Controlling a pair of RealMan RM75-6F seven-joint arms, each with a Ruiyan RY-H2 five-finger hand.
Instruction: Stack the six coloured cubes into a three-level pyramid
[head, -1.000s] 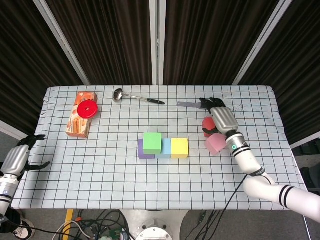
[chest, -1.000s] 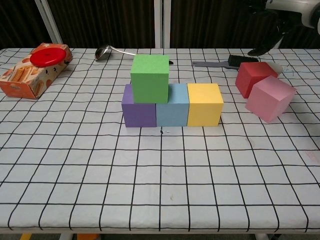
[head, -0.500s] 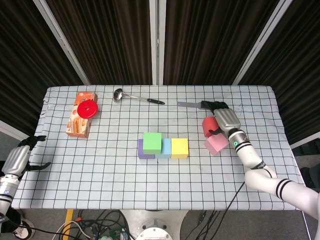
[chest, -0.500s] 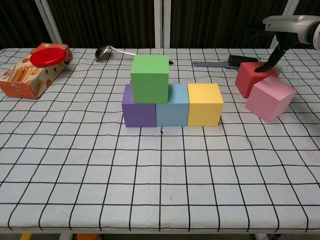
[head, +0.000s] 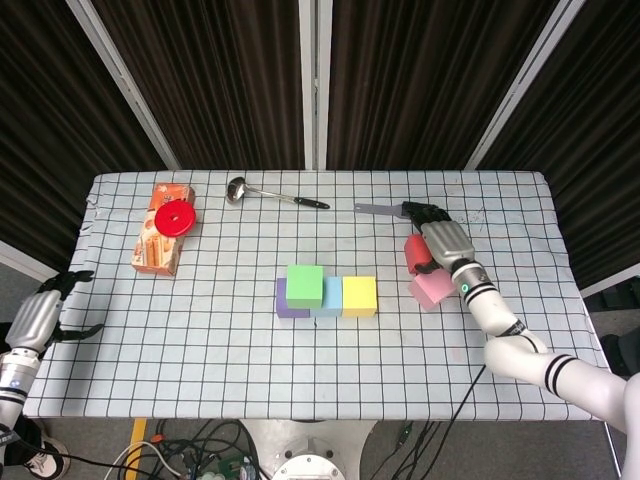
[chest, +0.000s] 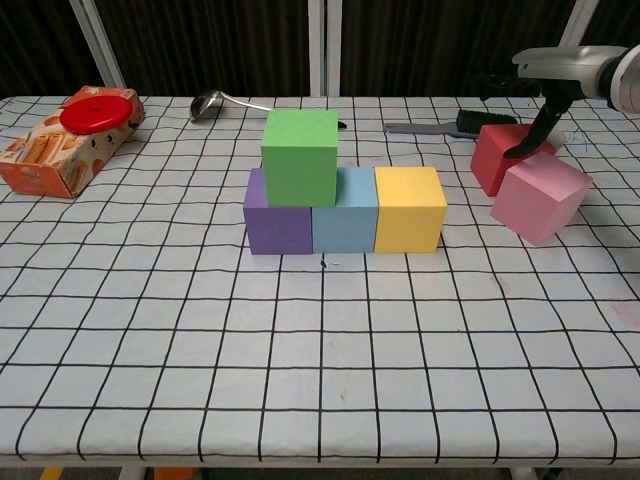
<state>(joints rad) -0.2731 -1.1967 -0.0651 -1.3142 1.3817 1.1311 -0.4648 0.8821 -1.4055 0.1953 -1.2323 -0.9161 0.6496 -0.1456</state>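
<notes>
Tablecloth (chest: 320, 380) checkered, bare in foreground. Row of 3 cubes mid-table: purple cube (chest: 270, 218), blue cube (chest: 345, 220), yellow cube (chest: 408, 208), sides touching. Green cube (chest: 299, 156) on top, over purple-blue seam. Pink cube (chest: 540, 197) tilted, right, against red cube (chest: 505, 155). Right hand (head: 441, 240) over red cube, fingertips touching it, grasp not discernible. Left hand (head: 40, 315) off table's left edge, fingers apart, holding nothing. Far: snack box (chest: 65, 148), red lid (chest: 96, 110), ladle (chest: 225, 100), brush (chest: 455, 124).

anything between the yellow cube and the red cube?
Nothing: bare checked tablecloth separates the yellow cube from the red cube. Both views show it.
</notes>
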